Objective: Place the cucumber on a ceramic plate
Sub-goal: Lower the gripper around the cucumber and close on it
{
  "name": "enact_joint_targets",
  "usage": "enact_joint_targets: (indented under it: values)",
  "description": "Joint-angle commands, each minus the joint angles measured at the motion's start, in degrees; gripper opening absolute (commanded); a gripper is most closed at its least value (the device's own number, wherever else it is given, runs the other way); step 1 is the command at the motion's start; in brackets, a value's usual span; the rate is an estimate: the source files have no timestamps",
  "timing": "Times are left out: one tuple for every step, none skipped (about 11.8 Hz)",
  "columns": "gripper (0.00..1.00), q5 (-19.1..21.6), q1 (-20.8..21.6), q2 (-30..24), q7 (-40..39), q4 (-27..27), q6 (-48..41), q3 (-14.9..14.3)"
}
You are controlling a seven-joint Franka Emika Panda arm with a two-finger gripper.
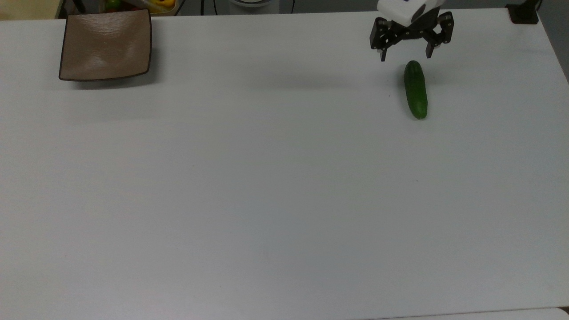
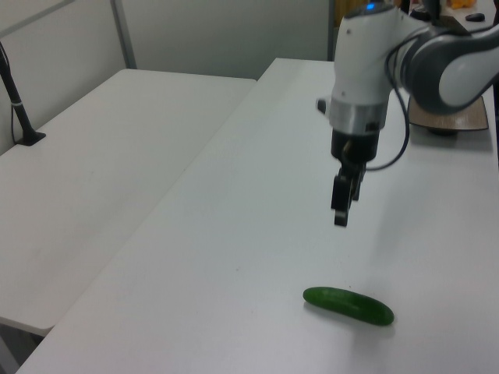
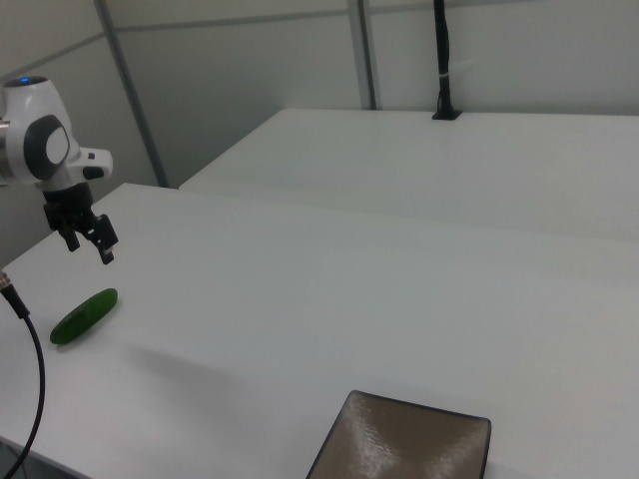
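The short dark green cucumber [image 1: 415, 90] lies lengthwise on the white table [image 1: 266, 178], towards the top view's right. It also appears in the left view as the cucumber [image 2: 348, 305] and in the right view as the cucumber [image 3: 85, 315]. My gripper [image 1: 406, 56] hangs open and holds nothing. It hovers in the air just beyond the cucumber's far end, clear of it, as the gripper [image 2: 341, 212] in the left view and the gripper [image 3: 90, 249] in the right view show. The square taupe-brown ceramic plate [image 1: 106, 44] sits bare at the top view's far left corner. In the left view my arm partly covers the plate [image 2: 460, 121].
A black post base [image 1: 524, 13] stands at the table's far right corner in the top view. Coloured items [image 1: 133, 4] sit behind the plate, off the table. A second white table [image 2: 93, 156] adjoins on the left view's left. A black cable [image 3: 25, 349] hangs near the right view's left edge.
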Motion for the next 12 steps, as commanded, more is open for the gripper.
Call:
enact_joint_targets:
  values:
    - [1.0, -1.41, 1.51, 5.11, 1.38, 0.5, 3.13, 1.75]
    - [1.0, -1.59, 2.21, 6.79, 1.46, 0.68, 4.89, 2.36]
    - [1.0, -2.02, 2.83, 8.54, 1.47, 1.2, 6.03, 2.54]
    - [1.0, -3.25, 2.92, 10.65, 1.55, 1.38, 6.92, 3.24]
    - [1.0, -4.91, 3.62, 12.5, 2.86, 2.51, 7.97, 3.6]
    - [1.0, -7.28, 3.97, 14.34, 5.48, 3.05, 8.33, 3.6]
    - [1.0, -10.17, 4.06, 15.58, 7.34, 3.05, 8.42, 4.21]
    - [1.0, -12.29, 3.98, 16.11, 8.57, 3.05, 8.51, 5.35]
    - [1.0, -13.09, 4.06, 16.64, 8.85, 2.79, 8.42, 5.53]
    - [0.99, -13.19, 4.07, 16.82, 9.28, 2.88, 8.42, 5.53]
    - [0.66, -14.06, 4.07, 16.74, 9.9, 2.96, 8.25, 5.62]
    - [0.42, -15.2, 3.98, 16.73, 11.73, 2.96, 8.24, 5.71]
